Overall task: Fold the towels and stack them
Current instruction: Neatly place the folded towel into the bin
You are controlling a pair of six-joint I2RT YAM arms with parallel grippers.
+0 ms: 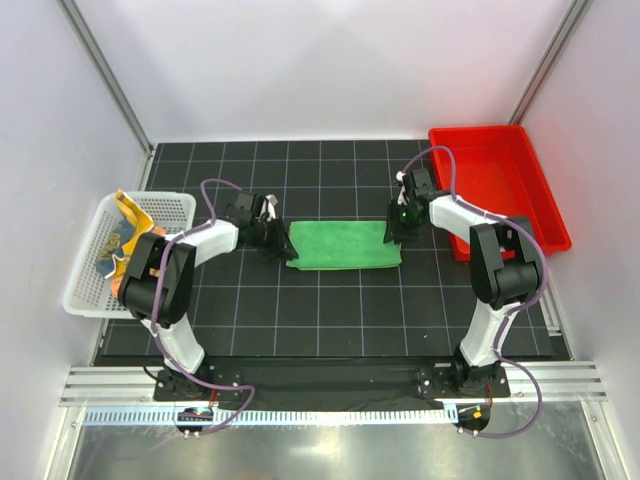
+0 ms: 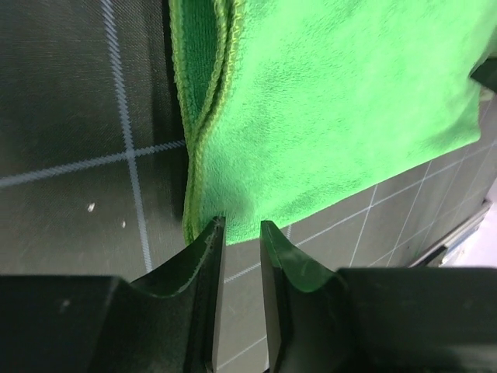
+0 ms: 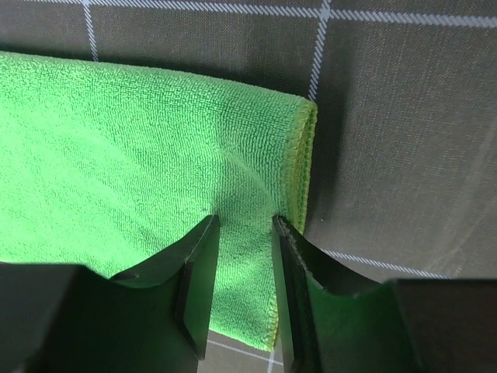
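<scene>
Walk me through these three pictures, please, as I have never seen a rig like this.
The wide picture comes from a camera fixed above two robot arms bolted at the table's near edge. The other two come from a camera on each wrist, looking past that arm's fingers. On the black gridded mat lies a green towel, folded into a strip. The left gripper sits at its left end, the right gripper at its right end; both have jaws slightly apart, and neither seems to pinch the cloth. A white basket on the left holds other cloths, a yellow-orange towel sticking out; a red tray stands on the right.
</scene>
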